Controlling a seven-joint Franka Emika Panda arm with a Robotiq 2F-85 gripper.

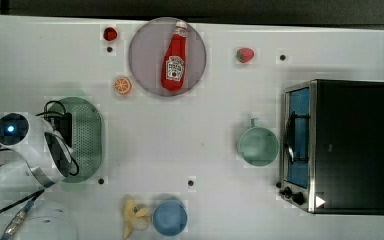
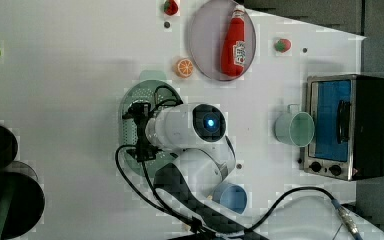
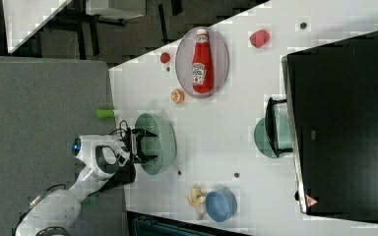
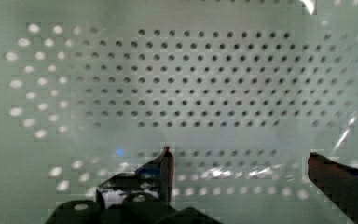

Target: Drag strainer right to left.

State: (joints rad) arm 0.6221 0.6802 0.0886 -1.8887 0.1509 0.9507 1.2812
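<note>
Tool (image 3: 148, 145) fully released, jaws spread wide, nothing gripped; positioned inside strainer (image 1: 87, 137), fingertips (image 4: 167, 161) close over perforated base. Strainer sits on white desk (image 1: 190, 135) at the top view's left, partly under arm. Ketchup bottle (image 1: 175, 57) lies on grey round plate (image 1: 142, 60) toward the top view's upper middle; orange slice (image 1: 122, 85) just beside plate. Mint cup (image 1: 257, 145) near toaster oven (image 1: 347, 145) at the top view's right. Blue bowl (image 1: 170, 217) beside banana (image 1: 132, 216), lower edge.

Pale mint-green oval strainer (image 1: 86, 131), perforated base, upright on the table, near the top view's left table edge.
</note>
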